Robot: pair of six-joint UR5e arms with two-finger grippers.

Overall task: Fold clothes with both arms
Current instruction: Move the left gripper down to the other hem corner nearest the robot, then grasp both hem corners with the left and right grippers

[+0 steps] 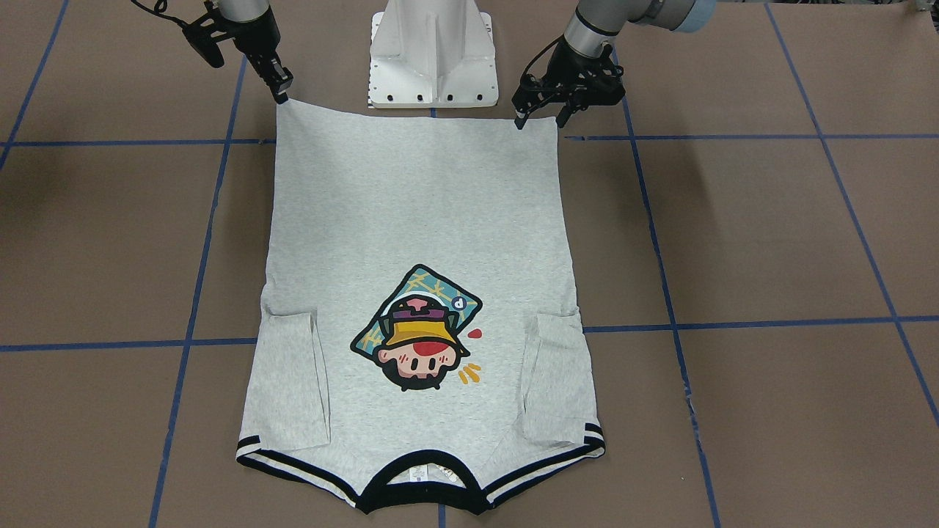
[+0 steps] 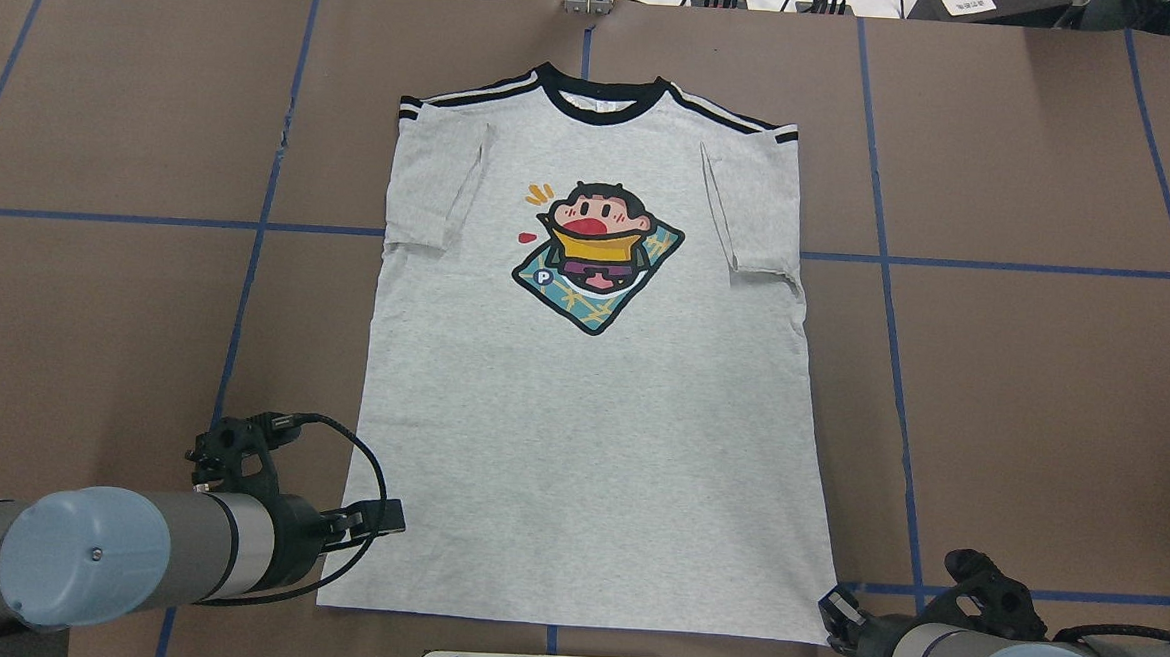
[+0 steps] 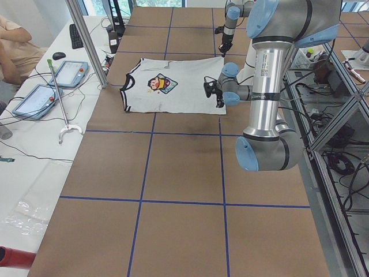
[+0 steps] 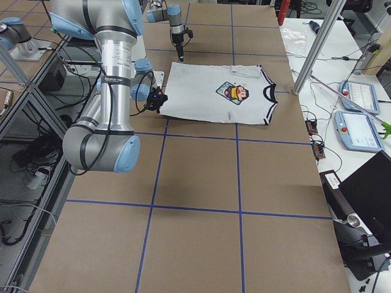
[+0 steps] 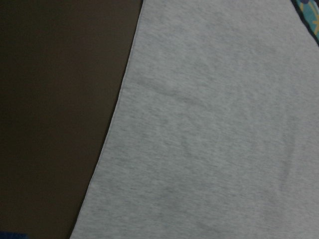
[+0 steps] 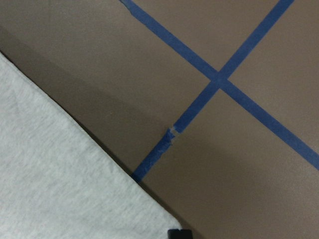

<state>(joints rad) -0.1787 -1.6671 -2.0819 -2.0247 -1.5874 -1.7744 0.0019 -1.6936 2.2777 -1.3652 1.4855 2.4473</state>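
Note:
The light grey T-shirt (image 1: 411, 220) lies flat on the brown table, print up. Its black collar (image 2: 602, 104) points away from the robot and both sleeves are folded inward. It also shows in the overhead view (image 2: 590, 419). My left gripper (image 1: 541, 117) stands at the hem's left corner with its fingers apart, and its position shows from overhead (image 2: 380, 518). My right gripper (image 1: 280, 92) sits low at the hem's right corner, as the overhead view (image 2: 833, 612) confirms. I see it edge-on and it is closed on the cloth. The right wrist view shows that shirt corner (image 6: 60, 184) held up in the fingertips.
The white pedestal (image 1: 433, 59) stands just behind the hem, between the arms. Blue tape lines (image 1: 733, 323) grid the brown table. A side desk holds tablets (image 3: 69, 72) and cables, and a person (image 3: 14, 40) sits there.

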